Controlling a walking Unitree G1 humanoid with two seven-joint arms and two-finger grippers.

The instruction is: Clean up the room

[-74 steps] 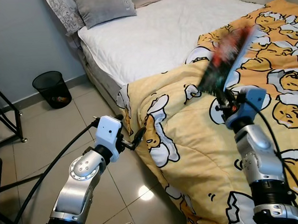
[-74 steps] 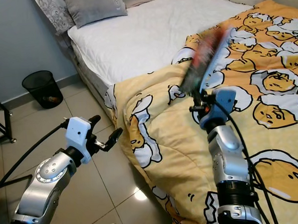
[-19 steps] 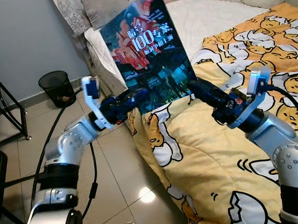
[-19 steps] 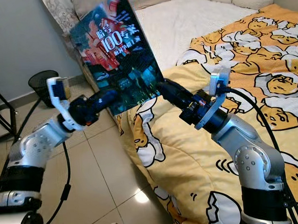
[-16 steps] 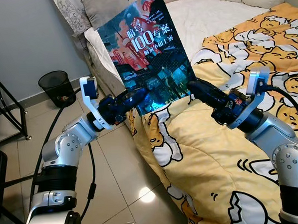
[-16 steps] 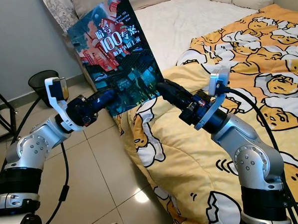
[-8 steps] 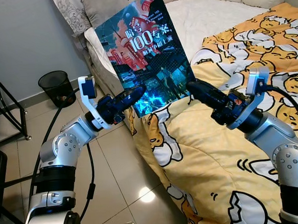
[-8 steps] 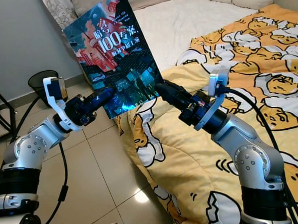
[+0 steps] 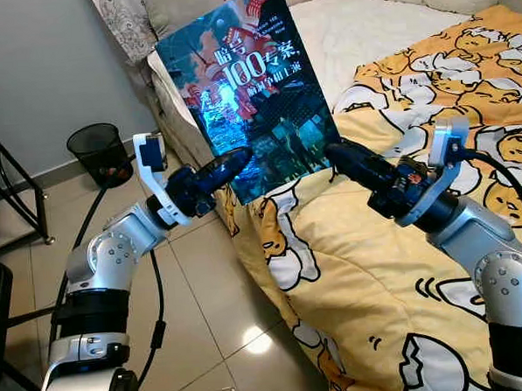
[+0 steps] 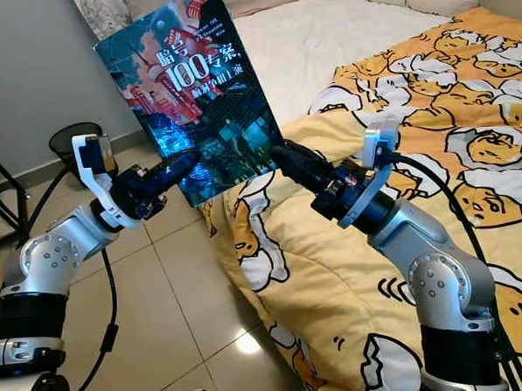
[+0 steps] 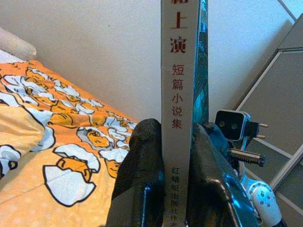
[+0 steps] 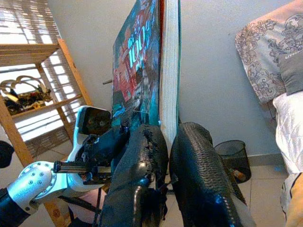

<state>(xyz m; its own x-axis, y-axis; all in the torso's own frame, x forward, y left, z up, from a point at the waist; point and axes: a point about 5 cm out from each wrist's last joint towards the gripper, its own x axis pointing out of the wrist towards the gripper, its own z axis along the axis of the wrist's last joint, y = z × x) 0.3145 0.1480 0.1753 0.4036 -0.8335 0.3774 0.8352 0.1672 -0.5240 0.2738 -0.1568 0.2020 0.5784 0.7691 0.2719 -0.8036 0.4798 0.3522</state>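
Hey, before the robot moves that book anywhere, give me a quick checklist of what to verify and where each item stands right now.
1. Left hand grips the book: ok, fingers clamp its spine edge.
2. Right hand grips the book: ok, fingers pinch the page edge.
3. Book upright and off the bed: ok, held cover-forward above the duvet edge.
4. Both hands near the bottom corners, so the top is unsupported: ok for now, watch for tipping.
5. Floor path toward the bin: ok, in view and looks clear.
6. Drop-off spot such as the shelf: cannot tell if there is room.
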